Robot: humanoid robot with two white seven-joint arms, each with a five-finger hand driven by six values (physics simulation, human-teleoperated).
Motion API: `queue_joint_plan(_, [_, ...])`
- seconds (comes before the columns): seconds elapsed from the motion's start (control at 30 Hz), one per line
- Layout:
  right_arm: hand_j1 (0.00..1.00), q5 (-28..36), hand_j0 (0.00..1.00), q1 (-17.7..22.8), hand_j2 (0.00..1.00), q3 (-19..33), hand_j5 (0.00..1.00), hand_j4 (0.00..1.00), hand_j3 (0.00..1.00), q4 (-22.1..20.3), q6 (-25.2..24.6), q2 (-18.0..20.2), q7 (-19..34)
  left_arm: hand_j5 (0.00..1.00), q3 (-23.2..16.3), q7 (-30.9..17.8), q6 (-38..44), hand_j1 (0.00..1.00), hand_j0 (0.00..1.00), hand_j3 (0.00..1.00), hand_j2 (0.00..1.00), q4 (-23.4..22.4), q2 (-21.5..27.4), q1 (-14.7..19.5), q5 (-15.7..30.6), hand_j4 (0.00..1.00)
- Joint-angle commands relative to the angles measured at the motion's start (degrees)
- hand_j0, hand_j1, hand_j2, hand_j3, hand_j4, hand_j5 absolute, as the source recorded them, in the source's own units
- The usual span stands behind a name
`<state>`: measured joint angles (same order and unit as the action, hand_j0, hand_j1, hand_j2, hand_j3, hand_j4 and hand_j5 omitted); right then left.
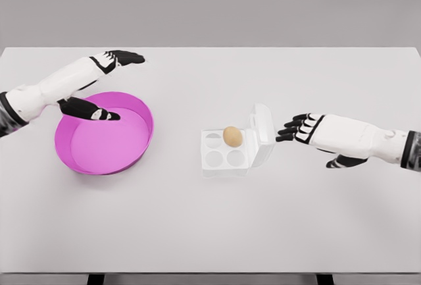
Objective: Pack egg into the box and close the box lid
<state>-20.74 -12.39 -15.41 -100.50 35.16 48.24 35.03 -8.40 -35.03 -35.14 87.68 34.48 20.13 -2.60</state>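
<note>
with the egg [231, 135] seated in the egg box [223, 155] mid-table, the raised lid [262, 129] should be pushed over evenly by the open, empty right hand [297, 128].

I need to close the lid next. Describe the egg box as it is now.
The egg box is white, plastic-looking, with four round cups. An egg sits in the back right cup; the other three are empty. Its lid stands open on the right side. The right hand has its fingertips close by the lid; contact unclear.
</note>
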Motion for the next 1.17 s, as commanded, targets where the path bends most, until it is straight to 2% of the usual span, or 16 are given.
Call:
queue_joint_plan(0.0, [1.0,0.35,1.0,0.0,1.0,-0.41,1.0,1.0,1.0,0.04,-0.16,-0.26,-0.03,1.0,1.72,0.03,0.14,1.0,1.0,1.0,1.0,-1.02,0.77,0.0,1.28,1.0])
queue_joint_plan(0.1, [1.0,0.35,1.0,-0.18,1.0,-0.41,1.0,1.0,1.0,0.04,-0.16,-0.26,-0.03,1.0,1.72,0.03,0.14,1.0,1.0,1.0,1.0,-1.11,2.79,-1.49,1.72,1.0])
queue_joint_plan(0.23, [1.0,0.35,1.0,-0.88,1.0,-0.58,1.0,1.0,1.0,-0.05,-0.16,-1.57,-0.03,1.0,1.72,0.03,0.14,1.0,1.0,1.0,1.0,-1.11,2.88,-1.58,1.63,1.0])
queue_joint_plan(0.3, [1.0,0.35,1.0,-1.67,1.0,-1.81,1.0,1.0,1.0,-0.05,-0.16,-1.57,-0.03,1.0,1.72,0.03,0.14,1.0,1.0,1.0,1.0,-1.11,2.88,-1.67,1.55,1.0])
queue_joint_plan(0.37, [1.0,0.35,1.0,-4.57,1.0,-6.12,1.0,1.0,1.0,-0.05,-0.16,-1.93,-0.03,1.0,1.72,0.03,0.14,1.0,1.0,1.0,1.0,-1.11,2.88,-1.93,1.63,1.0])
queue_joint_plan(0.4, [1.0,0.35,1.0,-5.1,1.0,-6.65,1.0,1.0,1.0,-0.05,-0.16,-2.54,-0.03,1.0,1.72,0.03,0.14,1.0,1.0,1.0,1.0,-1.11,2.88,-1.93,1.63,1.0])
queue_joint_plan(0.8, [1.0,0.35,1.0,-6.77,1.0,-8.41,1.0,1.0,1.0,-0.05,-0.16,-4.04,-0.03,1.0,1.81,0.03,0.14,1.0,1.0,1.0,1.0,-1.19,2.87,-1.93,1.63,1.0])
queue_joint_plan(0.87, [1.0,1.31,1.0,-6.86,1.0,-5.61,1.0,1.0,1.0,0.04,-0.16,-4.04,-0.03,1.0,2.08,0.03,0.14,1.0,1.0,1.0,1.0,-1.19,2.79,-1.93,1.46,1.0])
queue_joint_plan(0.93, [1.0,2.98,1.0,-4.23,1.0,3.8,1.0,1.0,1.0,0.22,-0.16,-4.39,-0.03,1.0,2.08,0.03,0.14,1.0,1.0,1.0,1.0,-1.19,2.87,-1.93,1.37,1.0])
queue_joint_plan(0.97, [1.0,5.0,1.0,-1.24,1.0,7.49,1.0,1.0,1.0,0.04,-0.16,-4.74,-0.03,1.0,2.08,0.03,0.14,1.0,1.0,1.0,1.0,-1.19,2.79,-1.93,1.37,1.0])
queue_joint_plan(1.03, [1.0,10.18,1.0,0.44,1.0,9.61,1.0,1.0,1.0,0.22,-0.16,-3.86,-0.03,1.0,2.08,0.03,0.14,1.0,1.0,1.0,1.0,-1.19,2.79,-1.93,1.02,1.0])
queue_joint_plan(1.13, [1.0,10.28,1.0,0.53,1.0,9.61,1.0,1.0,1.0,0.3,-0.16,-3.86,-0.03,1.0,2.08,0.03,0.14,1.0,1.0,1.0,1.0,-1.19,2.79,-1.93,1.02,1.0])
